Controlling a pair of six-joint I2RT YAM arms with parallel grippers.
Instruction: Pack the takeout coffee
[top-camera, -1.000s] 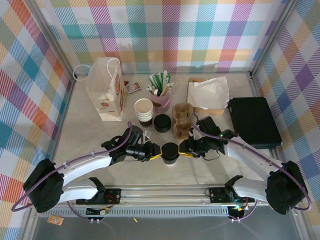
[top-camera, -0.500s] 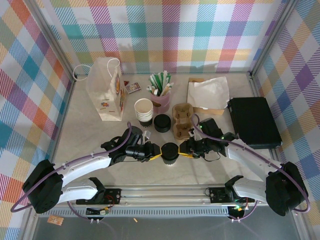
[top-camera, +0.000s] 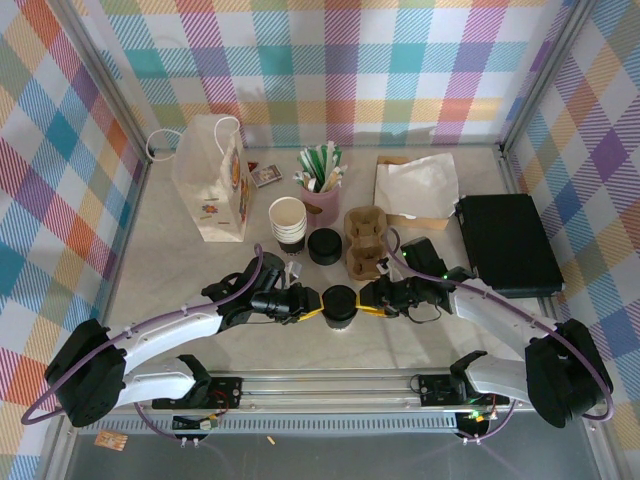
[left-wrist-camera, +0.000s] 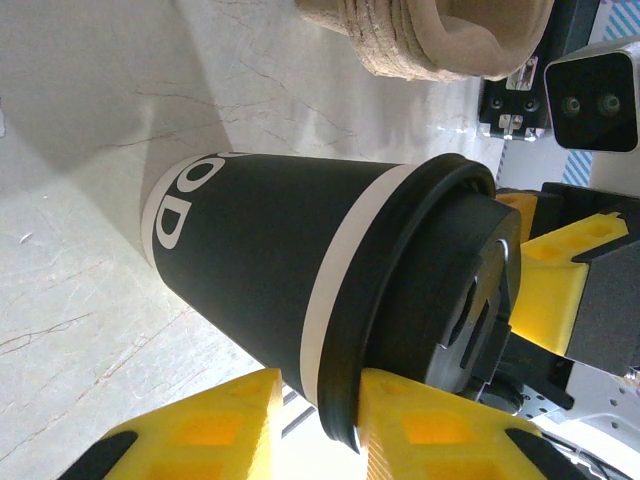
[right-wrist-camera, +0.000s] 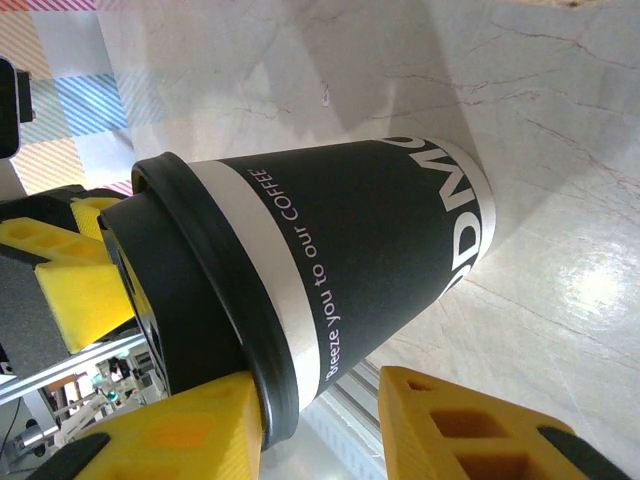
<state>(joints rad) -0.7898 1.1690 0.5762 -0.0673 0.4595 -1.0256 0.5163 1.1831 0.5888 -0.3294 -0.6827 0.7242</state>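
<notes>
Near edge of the bench, centre: one takeout coffee, upright, black lid on, dark bands with white lettering round its side.
Arms, count: two, a left arm and a right arm.
Arms, pose: both reach low from the near edge and turn inward, meeting at the coffee from its left and right. Each wrist is rolled on its side, so the upright cup lies sideways in the wrist views.
Left tool: yellow fingers clamped on the lid's rim, which fills the narrow gap between them.
Right tool: fingers straddle the same rim; one touches the lid, the other stands off the cup wall. Cannot tell whether it grips.
Lidless cups: one stack, just behind the coffee, to the left.
Loose black lids: one stack, directly behind the coffee.
Pulp cup carriers: one stack, behind the coffee to the right, just beside the right tool.
Paper bag: one, upright, toward the far left corner.
Pink holder of sticks: one, far edge, centre.
Napkin box: one, far edge, right of centre.
Black case: one, flat along the right edge.
</notes>
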